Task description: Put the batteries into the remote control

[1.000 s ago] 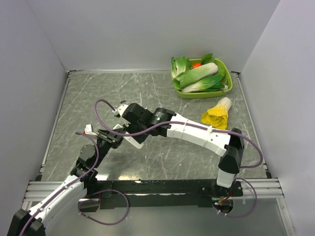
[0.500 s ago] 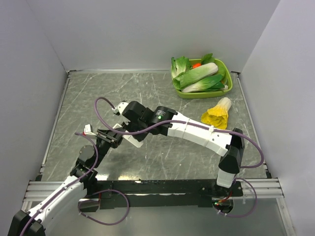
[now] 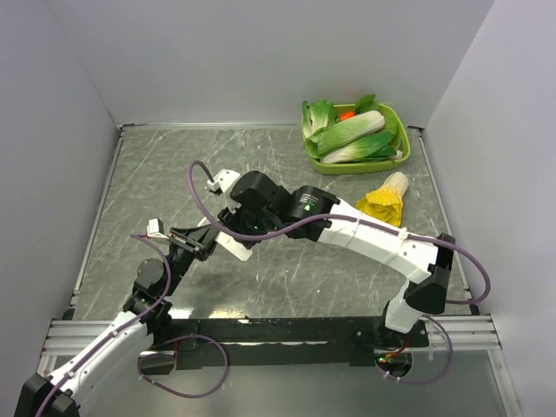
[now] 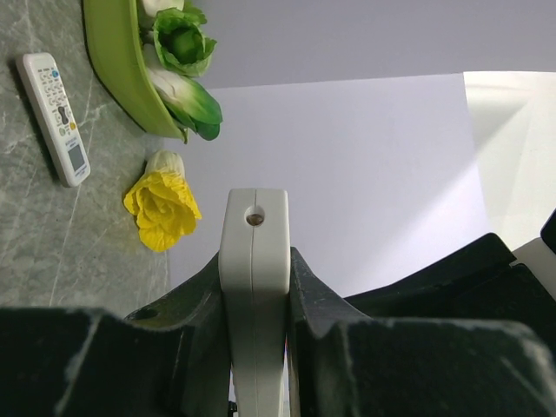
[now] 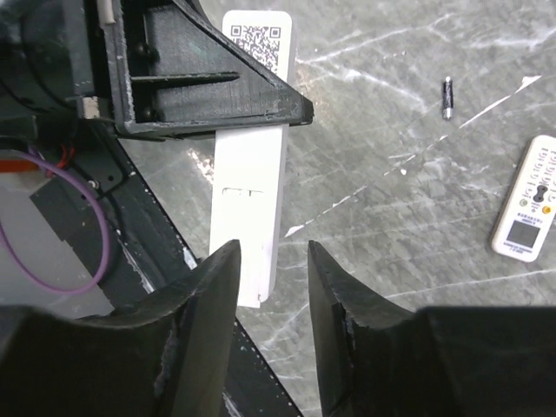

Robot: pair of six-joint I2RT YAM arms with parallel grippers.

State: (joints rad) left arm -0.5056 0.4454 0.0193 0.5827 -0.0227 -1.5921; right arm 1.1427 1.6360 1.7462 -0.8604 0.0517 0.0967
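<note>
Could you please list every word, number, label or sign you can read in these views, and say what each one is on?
No words or numbers can be read in any view.
QR code sticker on the remote control: pattern only, no legible text beside it.
Second remote lying on the table: button marks and small screen are too small to read.

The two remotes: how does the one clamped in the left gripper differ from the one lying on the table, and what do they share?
Pose: the held remote is clamped in the shut left gripper; the table remote lies flat and free on the table. Look: the held remote shows a plain side with a QR label; the table remote shows coloured buttons and a small screen. Both are white and oblong.
</note>
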